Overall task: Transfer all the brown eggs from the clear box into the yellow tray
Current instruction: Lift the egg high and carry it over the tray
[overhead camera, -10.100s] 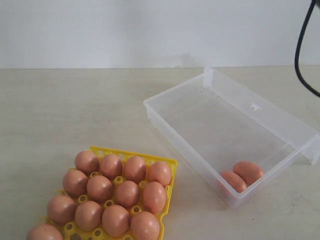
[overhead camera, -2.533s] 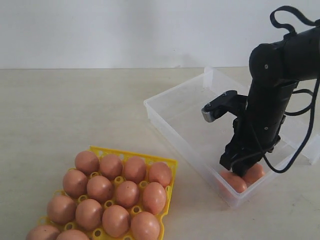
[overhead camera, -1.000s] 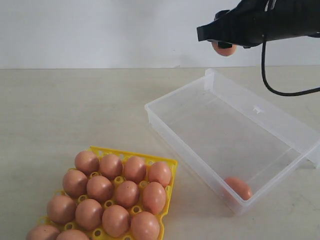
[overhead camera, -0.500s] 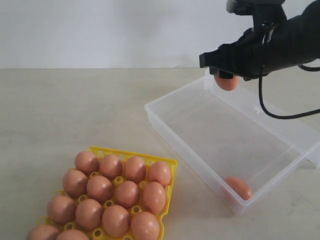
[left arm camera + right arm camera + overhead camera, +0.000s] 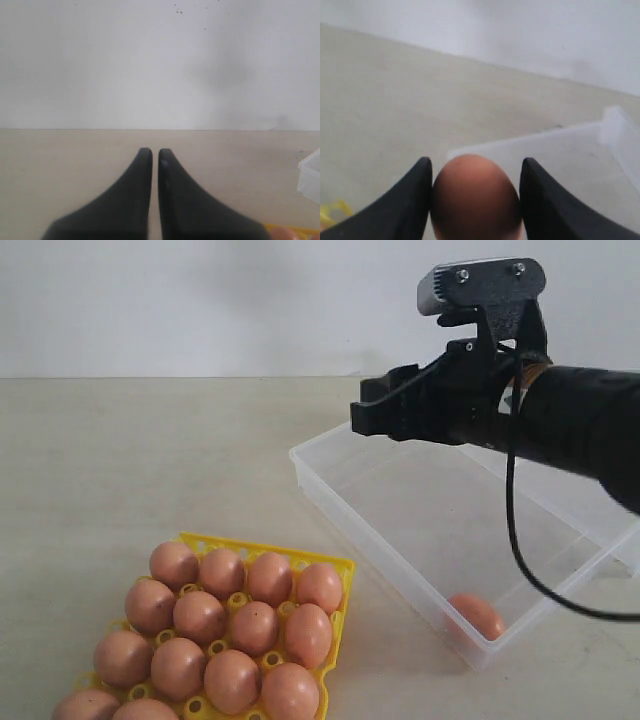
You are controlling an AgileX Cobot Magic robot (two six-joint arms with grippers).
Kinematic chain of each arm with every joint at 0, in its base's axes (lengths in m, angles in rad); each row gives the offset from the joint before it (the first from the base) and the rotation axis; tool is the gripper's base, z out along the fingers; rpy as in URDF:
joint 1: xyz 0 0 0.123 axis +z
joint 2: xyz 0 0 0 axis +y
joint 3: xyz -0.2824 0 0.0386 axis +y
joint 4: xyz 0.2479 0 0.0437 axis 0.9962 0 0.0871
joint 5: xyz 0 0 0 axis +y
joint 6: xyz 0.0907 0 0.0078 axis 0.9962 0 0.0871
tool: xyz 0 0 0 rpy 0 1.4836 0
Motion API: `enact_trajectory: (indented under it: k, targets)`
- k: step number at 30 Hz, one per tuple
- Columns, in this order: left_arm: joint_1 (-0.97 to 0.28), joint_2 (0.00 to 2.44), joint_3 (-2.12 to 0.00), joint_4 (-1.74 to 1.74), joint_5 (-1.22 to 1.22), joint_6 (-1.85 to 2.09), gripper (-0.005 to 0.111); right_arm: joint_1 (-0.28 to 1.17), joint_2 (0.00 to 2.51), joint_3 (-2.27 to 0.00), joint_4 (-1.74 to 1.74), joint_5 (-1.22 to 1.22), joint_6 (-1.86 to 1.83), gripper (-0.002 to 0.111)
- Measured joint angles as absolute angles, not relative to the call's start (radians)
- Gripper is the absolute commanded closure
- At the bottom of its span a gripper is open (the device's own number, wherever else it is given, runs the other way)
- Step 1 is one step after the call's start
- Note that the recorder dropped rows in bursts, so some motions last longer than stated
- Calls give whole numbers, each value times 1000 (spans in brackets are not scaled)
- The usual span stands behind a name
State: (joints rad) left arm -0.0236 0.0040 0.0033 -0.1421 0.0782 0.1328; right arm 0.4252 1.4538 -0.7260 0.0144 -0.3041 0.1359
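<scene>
My right gripper (image 5: pixel 476 161) is shut on a brown egg (image 5: pixel 475 200), pinched between both fingers. In the exterior view this gripper (image 5: pixel 362 418) hangs above the near-left part of the clear box (image 5: pixel 322 486), pointing left; the held egg is hidden behind the fingers there. One brown egg (image 5: pixel 476 615) lies in the box's front right corner. The yellow tray (image 5: pixel 300 562) at the front left holds several brown eggs (image 5: pixel 254 627). My left gripper (image 5: pixel 155 152) is shut on nothing, high over the table, and does not show in the exterior view.
The box's lid flap (image 5: pixel 545 485) lies open along its far side. A black cable (image 5: pixel 520 560) droops from the right arm over the box. A corner of the box (image 5: pixel 311 175) and a tray edge (image 5: pixel 295 231) show in the left wrist view.
The right gripper took one of the two eggs from the box, lifted it high, then came down and leftward with it. One egg stays in the box.
</scene>
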Motion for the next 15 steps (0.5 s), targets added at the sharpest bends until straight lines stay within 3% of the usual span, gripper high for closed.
enact_trajectory:
  k: [7, 15]
  targets:
    - [-24, 4, 3, -142, 78, 133, 103, 563, 1430, -596, 11, -689, 349, 108]
    - [-24, 4, 3, -142, 78, 133, 103, 753, 1428, -593, -61, -759, 299, 109]
